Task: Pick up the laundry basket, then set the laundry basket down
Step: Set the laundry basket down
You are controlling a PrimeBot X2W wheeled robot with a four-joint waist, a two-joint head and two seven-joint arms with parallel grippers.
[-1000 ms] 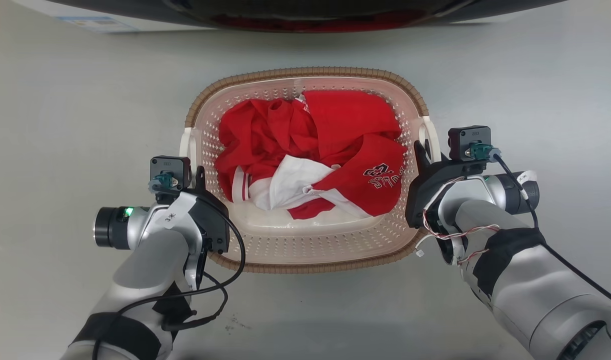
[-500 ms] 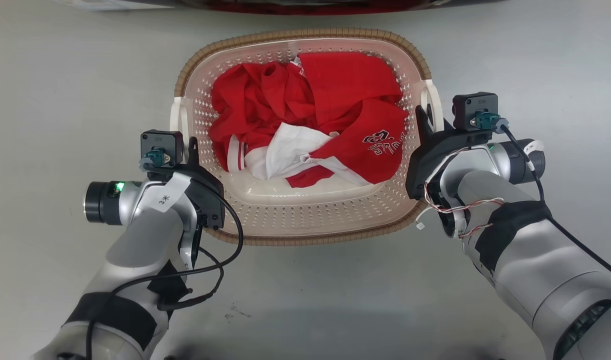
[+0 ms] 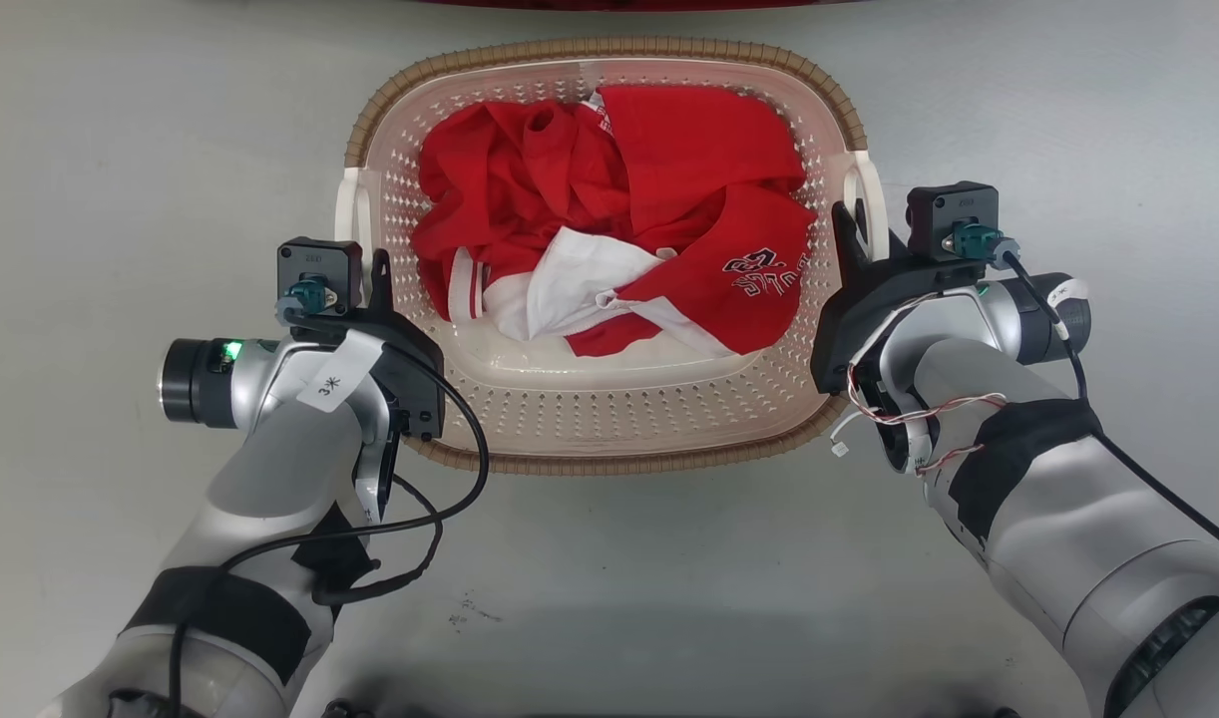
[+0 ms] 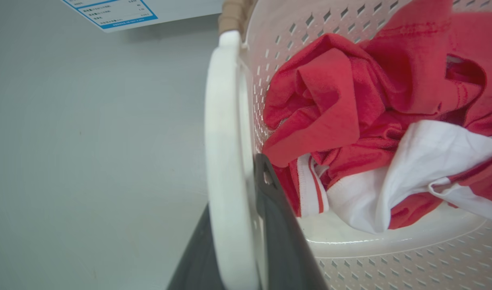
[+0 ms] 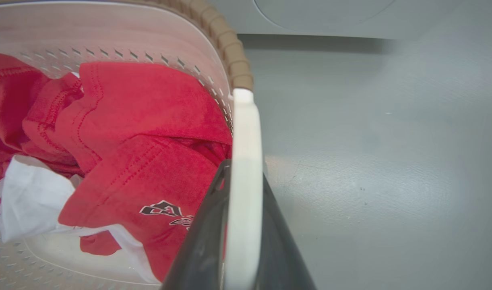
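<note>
On both flanks of the laundry basket [image 3: 609, 465] | left gripper [image 3: 372, 271], right gripper [image 3: 847, 221]: jaws clamped on handles [image 3: 348, 214] | grasp made; set-down judged pending.

Smooth pale grey floor [image 3: 609, 568], evenly lit, soft sheen. Small dark scuff marks [image 3: 467, 623] on it. White printed label with blue border [image 4: 113, 12] beyond floor's far edge. Pale grey appliance panel [image 5: 322, 16], curved seam, meets floor.
</note>
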